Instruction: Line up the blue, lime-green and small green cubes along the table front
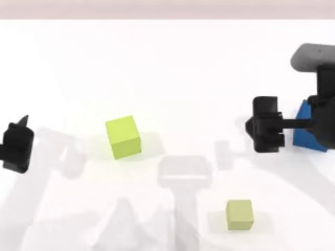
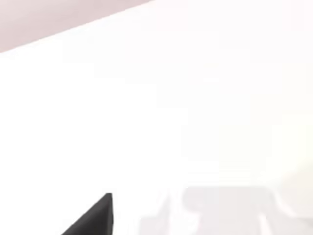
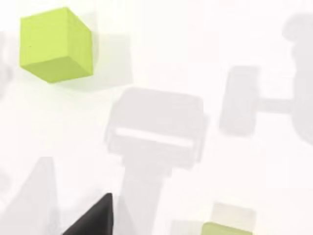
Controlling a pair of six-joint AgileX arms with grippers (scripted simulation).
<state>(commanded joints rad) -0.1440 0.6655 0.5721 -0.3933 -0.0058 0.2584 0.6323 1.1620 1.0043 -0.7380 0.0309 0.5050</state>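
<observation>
The blue cube (image 1: 305, 132) sits at the table's right, largely covered by my right arm. My right gripper (image 1: 260, 125) hovers just left of it, pointing left, open and holding nothing; only one dark fingertip (image 3: 97, 218) shows in the right wrist view. The lime-green cube (image 1: 123, 137) rests left of centre and also appears in that wrist view as the lime-green cube (image 3: 56, 44). Near the front right is the small green cube (image 1: 239, 214), cut off at the edge as the small green cube (image 3: 227, 229). My left gripper (image 1: 17, 142) is parked at the far left, open, one fingertip (image 2: 95, 218) visible.
The white table (image 1: 172, 68) carries only the three cubes. Grey shadows of the arms fall across its front middle. The table's far edge (image 1: 167, 19) runs along the back.
</observation>
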